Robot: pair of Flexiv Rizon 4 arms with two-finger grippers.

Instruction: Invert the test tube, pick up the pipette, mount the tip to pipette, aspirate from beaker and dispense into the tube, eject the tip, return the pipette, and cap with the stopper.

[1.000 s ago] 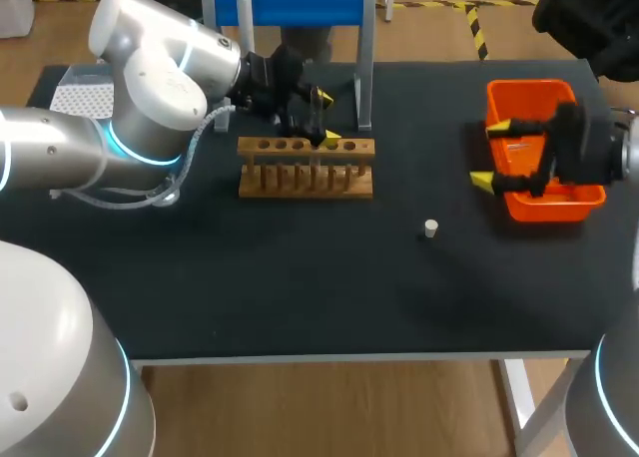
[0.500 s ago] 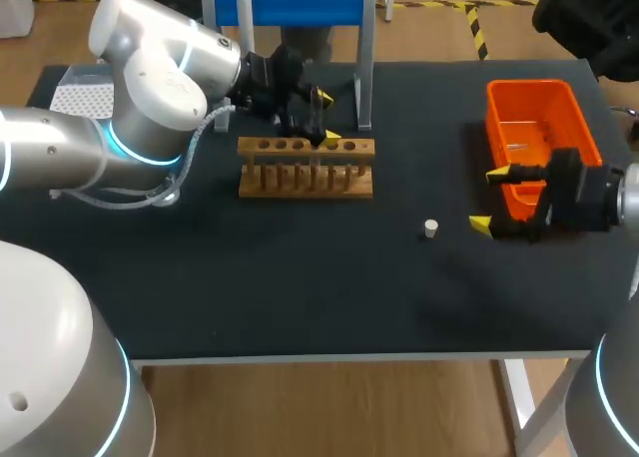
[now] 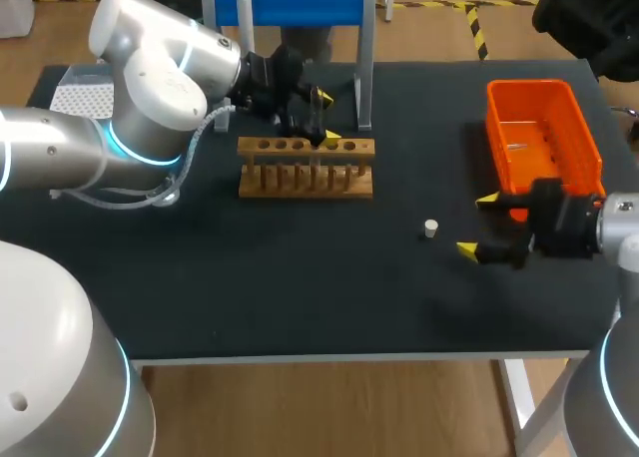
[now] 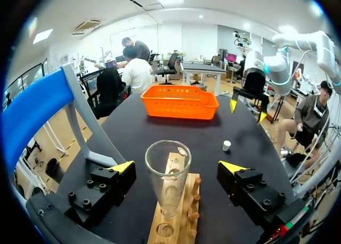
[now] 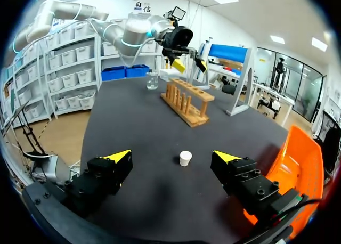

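White stopper (image 3: 430, 228) lay loose right of the frame's centre, so capping was left; I judged the other steps done. Right gripper (image 3: 477, 225) hung just beside it, fingers spread and empty. Left gripper (image 3: 325, 116), upper middle, stood open around the upright test tube (image 4: 167, 172) in the wooden rack (image 3: 306, 168), fingers clear of the glass

I am looking at a matte black table (image 3: 300, 297) that is carrying a bright orange bin (image 3: 524, 85), a pale brown wooden rack (image 3: 300, 190), a small white stopper (image 3: 430, 228) and a stand (image 3: 300, 3) showing a blue bar between grey posts. My left gripper (image 3: 325, 116) and right gripper (image 3: 477, 225) are showing black bodies with bright yellow tips, while my left arm (image 3: 150, 83) is gleaming white and silver with a cyan ring glowing. The test tube (image 4: 167, 172) is reading clear and colourless.
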